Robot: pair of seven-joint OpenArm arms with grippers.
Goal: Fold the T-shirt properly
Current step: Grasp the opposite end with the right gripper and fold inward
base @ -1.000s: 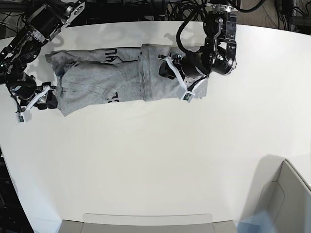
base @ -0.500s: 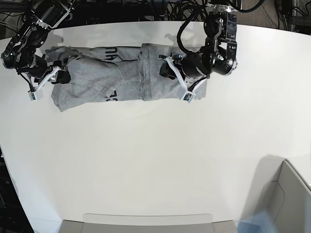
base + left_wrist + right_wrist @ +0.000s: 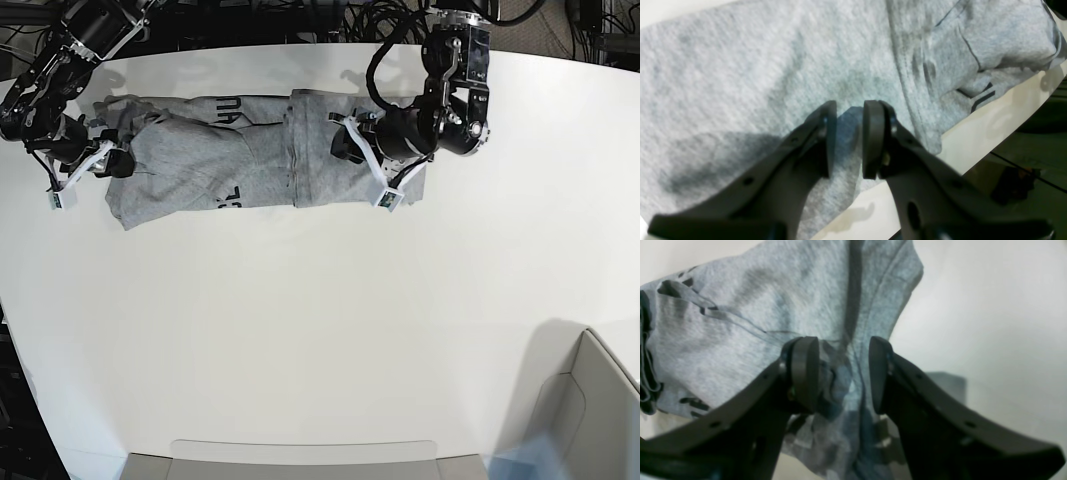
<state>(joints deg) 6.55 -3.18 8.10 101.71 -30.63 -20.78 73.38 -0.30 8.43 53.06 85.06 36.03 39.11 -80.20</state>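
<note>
The T-shirt (image 3: 250,160) lies crumpled in a long strip along the bench's (image 3: 320,330) far edge, its long axis running arm to arm, grey with bits of black lettering showing. The left gripper (image 3: 846,140) sits over one end, jaws slightly parted and empty. The right gripper (image 3: 842,373), at the other end, has its jaws wider apart above the cloth, not clamped.

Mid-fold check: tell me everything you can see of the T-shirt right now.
The T-shirt is heather-grey, soft knit cotton by its look, lying rumpled in a long band across the far part of the white table. Bits of black lettering show at folded-over edges. A fold ridge crosses its middle. The left gripper hovers over one end; the right gripper hovers with open jaws over the other.
</note>
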